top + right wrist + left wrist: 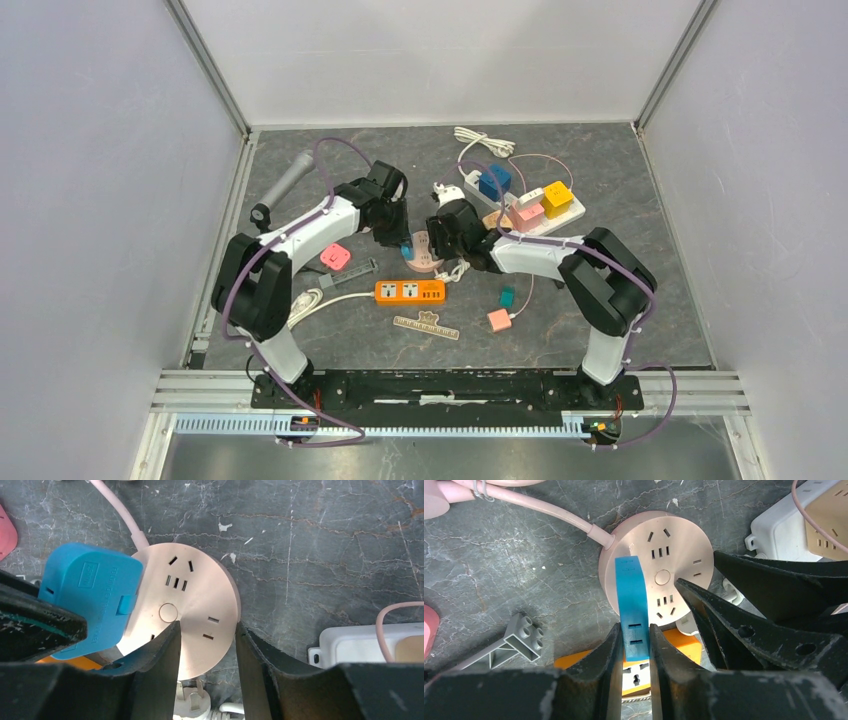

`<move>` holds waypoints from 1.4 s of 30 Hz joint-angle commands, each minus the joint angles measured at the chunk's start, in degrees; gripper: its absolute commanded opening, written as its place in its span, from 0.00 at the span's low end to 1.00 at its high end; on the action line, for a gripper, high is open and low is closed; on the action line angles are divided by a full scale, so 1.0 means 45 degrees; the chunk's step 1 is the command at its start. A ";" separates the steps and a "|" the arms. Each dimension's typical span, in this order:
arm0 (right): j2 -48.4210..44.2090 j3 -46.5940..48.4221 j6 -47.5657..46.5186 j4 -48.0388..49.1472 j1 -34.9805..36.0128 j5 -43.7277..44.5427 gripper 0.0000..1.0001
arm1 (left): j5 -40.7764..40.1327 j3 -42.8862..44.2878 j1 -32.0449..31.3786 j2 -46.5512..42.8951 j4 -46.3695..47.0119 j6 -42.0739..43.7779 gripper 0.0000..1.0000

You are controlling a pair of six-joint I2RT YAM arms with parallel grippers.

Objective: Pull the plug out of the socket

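Observation:
A round pink socket (428, 256) lies mid-table, with its cable leading away. A blue plug (407, 247) stands on its left part. In the left wrist view my left gripper (634, 635) is shut on the blue plug (631, 600), one finger on each flat side, over the socket (674, 550). My right gripper (206, 630) is open over the socket (200, 595). Its left finger rests on the face and its right finger is just outside the rim. The plug (90, 600) is at that view's left. I cannot tell whether its pins are still seated.
An orange power strip (410, 291) lies just in front of the socket, with a ruler (425, 325) nearer still. A white strip with coloured plugs (520, 205) sits back right. A microphone (285, 185), a pink adapter (335, 257) and a loose white plug (195, 700) lie nearby.

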 commanded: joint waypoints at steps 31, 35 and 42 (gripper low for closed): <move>0.1372 -0.1886 -0.0390 -0.1529 0.0834 0.1059 0.26 | 0.0291 0.1419 -0.0144 0.0130 -0.1356 0.0159 0.02; 0.1581 -0.1764 -0.0276 -0.1683 0.0953 0.1262 0.26 | -0.0855 0.1299 -0.0737 0.0307 -0.1313 0.0122 0.02; 0.1605 -0.1753 -0.0203 -0.1693 0.0974 0.1124 0.25 | -0.0756 0.1434 -0.0823 0.0255 -0.1467 0.0134 0.02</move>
